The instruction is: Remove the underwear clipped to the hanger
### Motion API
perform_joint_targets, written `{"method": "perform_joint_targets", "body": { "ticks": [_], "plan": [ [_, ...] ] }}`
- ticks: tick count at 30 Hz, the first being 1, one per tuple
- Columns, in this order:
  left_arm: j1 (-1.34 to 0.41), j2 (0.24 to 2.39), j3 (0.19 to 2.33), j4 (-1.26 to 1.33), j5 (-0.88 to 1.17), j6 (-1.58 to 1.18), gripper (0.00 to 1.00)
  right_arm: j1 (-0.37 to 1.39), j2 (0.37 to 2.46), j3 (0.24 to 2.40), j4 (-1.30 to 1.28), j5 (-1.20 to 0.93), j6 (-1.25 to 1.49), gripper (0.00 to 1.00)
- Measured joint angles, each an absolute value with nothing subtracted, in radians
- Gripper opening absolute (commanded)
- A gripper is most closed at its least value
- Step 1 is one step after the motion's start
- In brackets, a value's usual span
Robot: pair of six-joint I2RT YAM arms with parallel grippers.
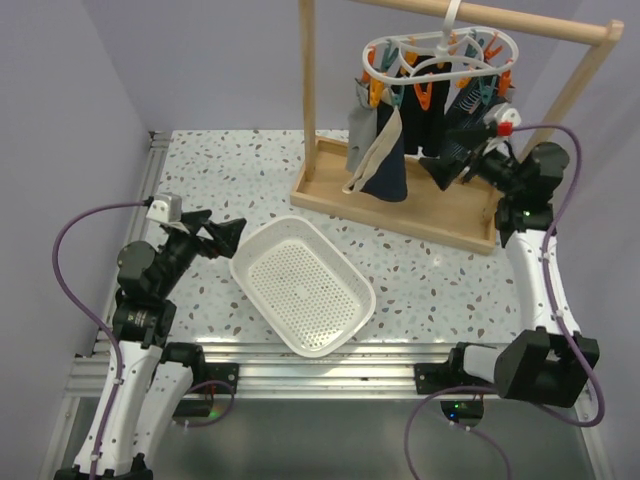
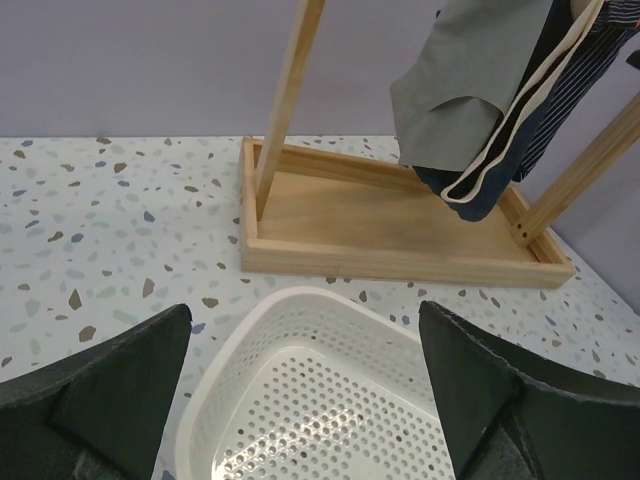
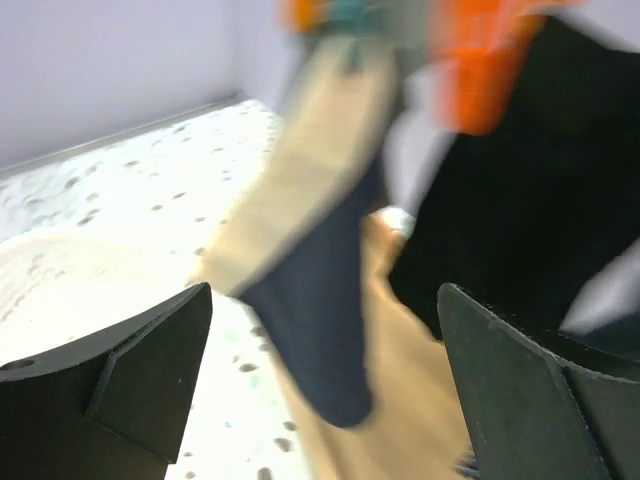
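Note:
The white oval hanger [image 1: 440, 52] hangs by its hook from the wooden rail, with orange and teal clips. Clipped to it are the grey underwear [image 1: 358, 135], the navy one with a beige waistband [image 1: 388, 165], the black one [image 1: 425, 125] and the striped one [image 1: 458, 140]. My right gripper [image 1: 452, 162] is open and raised beside the striped and black garments. In the blurred right wrist view the right gripper [image 3: 325, 290] frames the navy garment [image 3: 320, 340], with the black one [image 3: 510, 220] to its right. My left gripper [image 1: 228, 238] is open and empty beside the basket.
A white perforated basket [image 1: 245, 262] lies on the speckled table between the arms; it also shows in the left wrist view [image 2: 300, 297]. The wooden rail frame has a tray base [image 1: 400, 208] and two uprights [image 1: 308, 90]. Purple walls close in on the left and right.

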State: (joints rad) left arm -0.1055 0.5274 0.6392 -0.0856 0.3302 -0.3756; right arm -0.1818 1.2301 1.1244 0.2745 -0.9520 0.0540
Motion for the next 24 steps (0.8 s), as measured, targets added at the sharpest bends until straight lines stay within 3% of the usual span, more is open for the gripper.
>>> {"method": "perform_joint_targets", "body": {
  "ticks": [7, 24],
  "plan": [
    [-0.105, 0.526, 0.639, -0.072, 0.337, -0.376, 1.0, 0.096, 1.163, 1.053, 0.218, -0.931, -0.174, 0.99],
    [-0.105, 0.5, 0.639, -0.072, 0.336, -0.385, 1.0, 0.272, 1.252, 1.022, 0.654, -0.446, -0.187, 0.98]
  ]
}}
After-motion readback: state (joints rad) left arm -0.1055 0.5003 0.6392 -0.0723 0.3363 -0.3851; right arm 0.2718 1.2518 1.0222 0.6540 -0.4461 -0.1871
